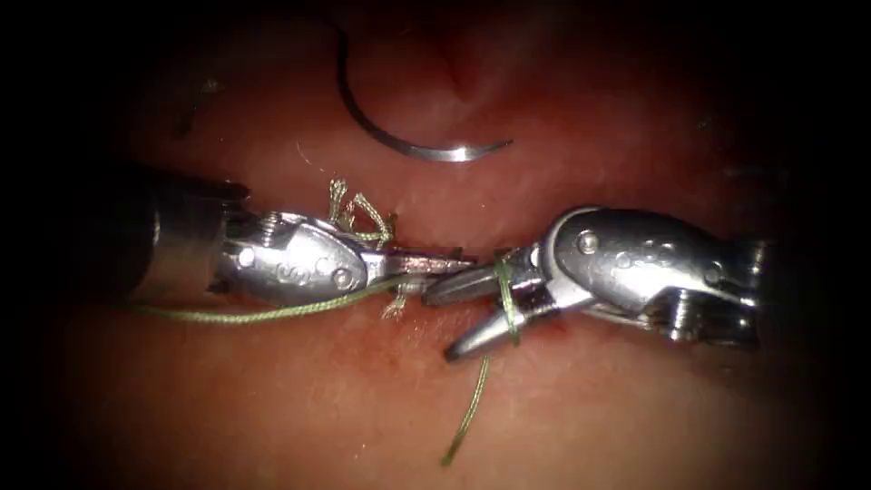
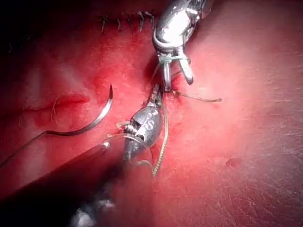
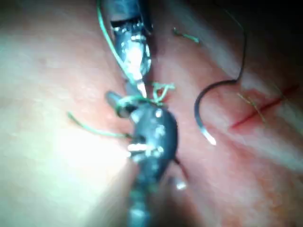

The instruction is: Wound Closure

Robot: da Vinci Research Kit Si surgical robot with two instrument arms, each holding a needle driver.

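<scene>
Needle position: free on the tissue, lying flat and held by neither tool, well apart from both tips on the far side of them toward the tissue's far edge, its curve open away from the tools and its point aimed right. Left tool has its jaws closed, apparently on the thread at the knot. Right tool has its jaws parted with a loop of thread wrapped around them, tip to tip with the left tool; both tips stand about equally far from the needle.

Silver riveted tools, seemingly dark shafts.
</scene>
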